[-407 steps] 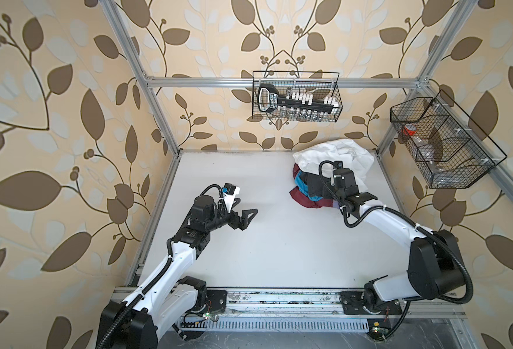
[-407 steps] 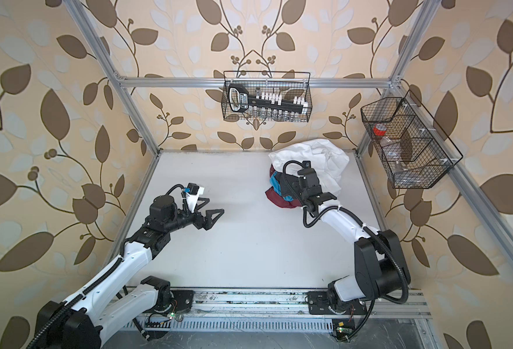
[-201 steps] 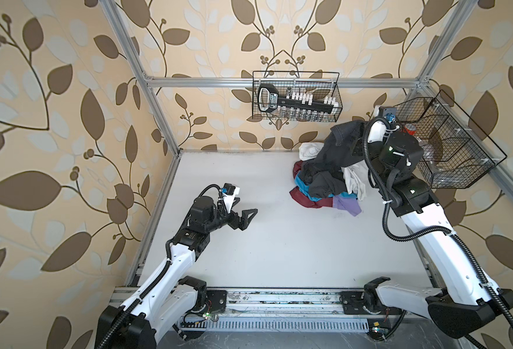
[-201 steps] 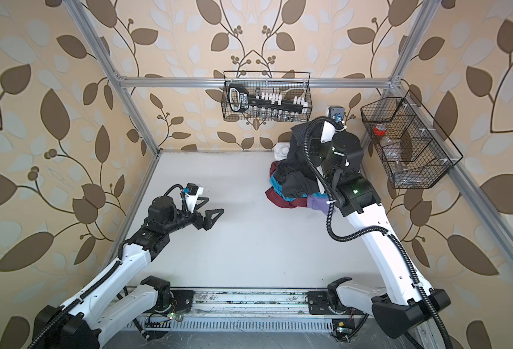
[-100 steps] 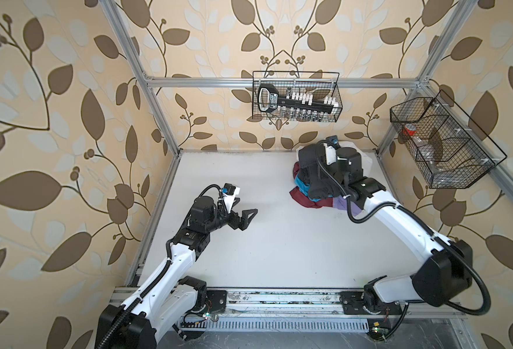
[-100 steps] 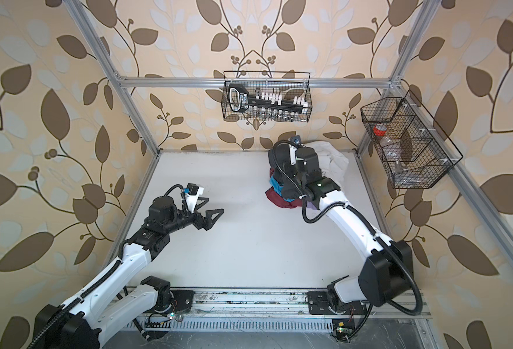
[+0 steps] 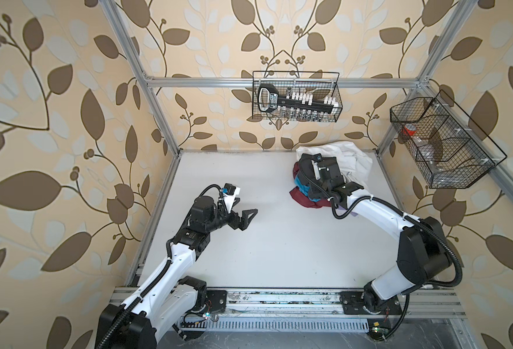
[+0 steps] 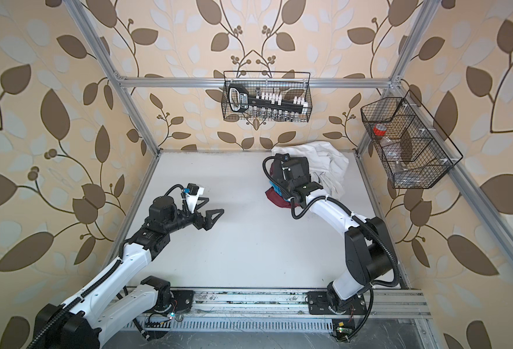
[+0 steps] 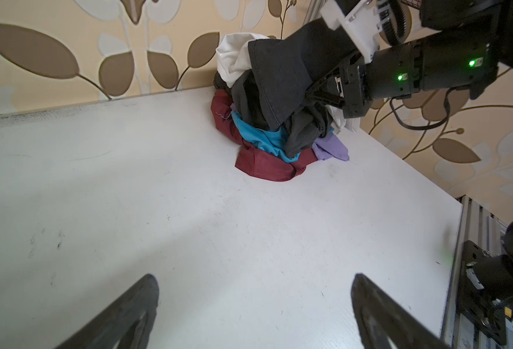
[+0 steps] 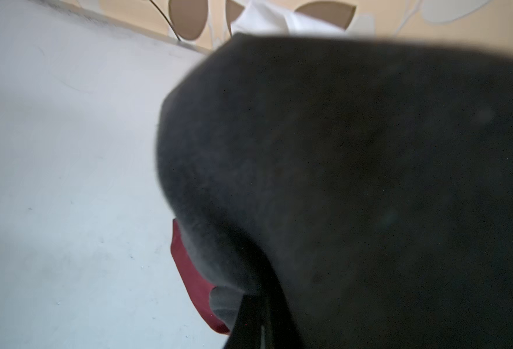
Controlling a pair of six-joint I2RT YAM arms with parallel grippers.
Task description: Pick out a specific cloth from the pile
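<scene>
The pile sits at the table's back right: a white garment [image 7: 352,157], a maroon one [image 9: 261,166], a bright blue one [image 9: 258,139] and a lilac bit [image 9: 330,148]. My right gripper [image 9: 317,93] hovers low over the pile, shut on the cloth [image 9: 279,78]. This dark charcoal fabric drapes over the fingers and hangs onto the heap. In the right wrist view the cloth [image 10: 370,151] fills most of the frame. In both top views the wrist hides the right gripper's fingertips. My left gripper [image 7: 246,208] stands open over bare table at the middle left, holding nothing.
A wire basket with a tool set [image 7: 297,99] hangs on the back wall. Another wire basket [image 7: 439,145] hangs on the right wall. Aluminium frame posts [image 7: 164,114] edge the white table [image 7: 264,256], and a metal rail runs along its front.
A second ago my right arm held the cloth high near the right basket. It has since swung down and left, lowering the cloth onto the pile. The left arm has not moved.
</scene>
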